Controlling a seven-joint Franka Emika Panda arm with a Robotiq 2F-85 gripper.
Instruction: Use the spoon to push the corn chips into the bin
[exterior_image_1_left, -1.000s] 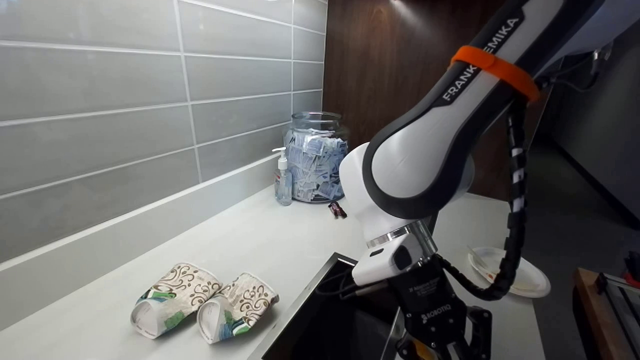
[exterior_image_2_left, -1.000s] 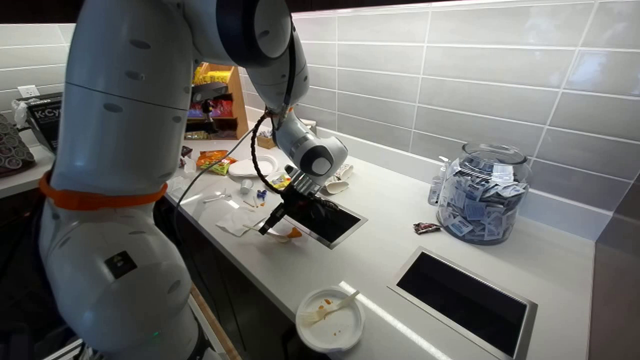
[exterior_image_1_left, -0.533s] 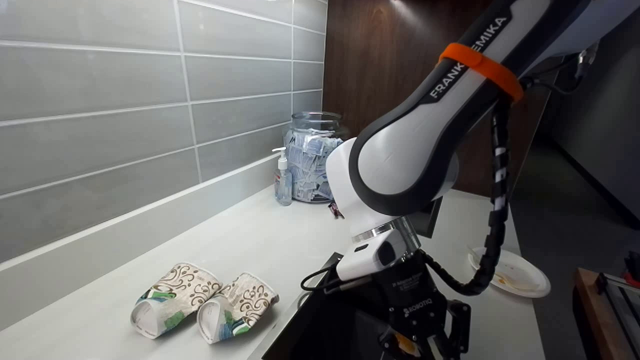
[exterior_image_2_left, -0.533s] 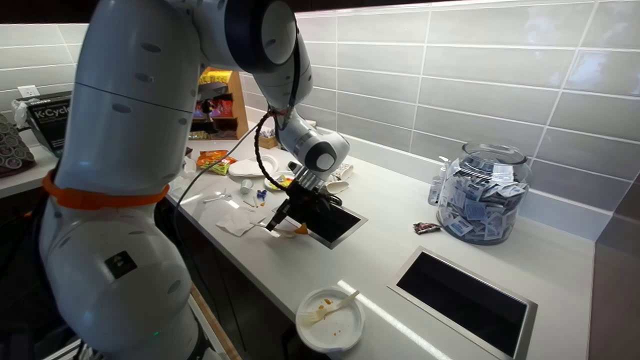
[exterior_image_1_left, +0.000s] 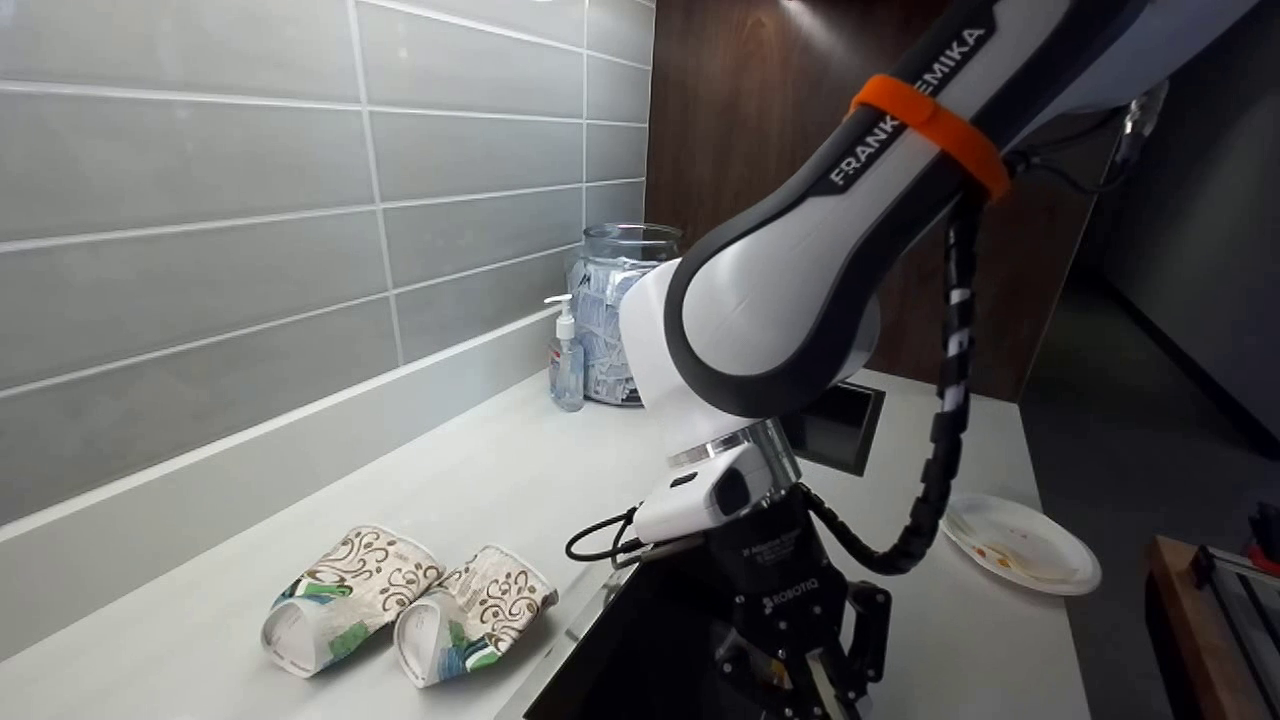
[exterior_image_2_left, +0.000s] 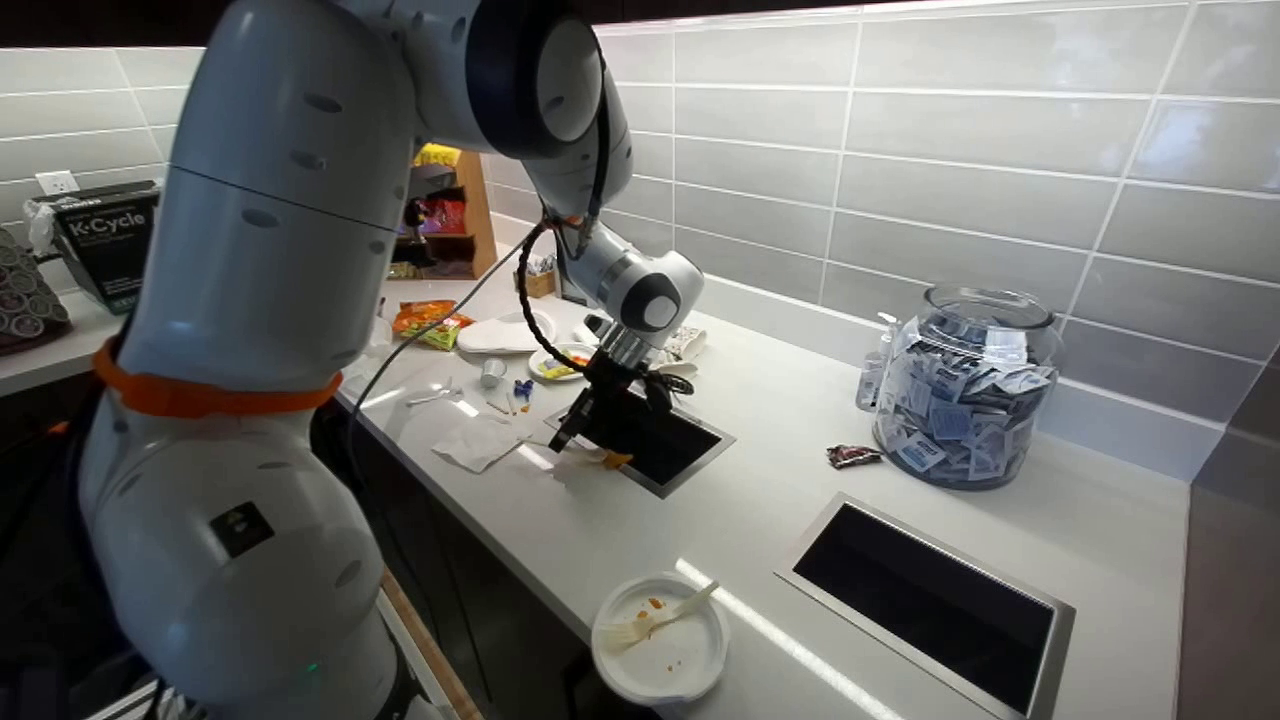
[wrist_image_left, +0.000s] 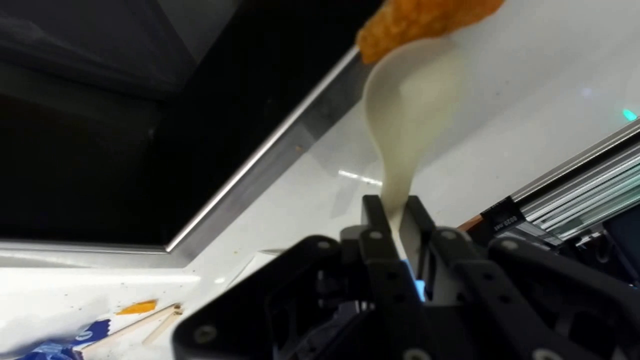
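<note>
The gripper (wrist_image_left: 393, 212) is narrow, its fingers (wrist_image_left: 374, 215) pinching the spoon (wrist_image_left: 400, 135) by the handle. In the wrist view the bowl points to twelve o'clock, probably so that it can shove while the fingers stand clear of the counter (wrist_image_left: 280, 215). At the bowl's twelve o'clock lies the orange chip (wrist_image_left: 425, 27), overlapping the rim of the bin (wrist_image_left: 240, 192) in this view; the dark mouth is at the fingertips' ten o'clock. Bowl and chip appear to meet, though contact is hard to confirm. A nudge toward ten o'clock should tip it in.

The arm (exterior_image_1_left: 780, 290) reads "FRANK" and "EMIKA", an orange band (exterior_image_1_left: 930, 130) between; the gripper, "ROBOTIQ". Around nine o'clock in an exterior view, a box (exterior_image_2_left: 95, 250) says "K-Cycle".
</note>
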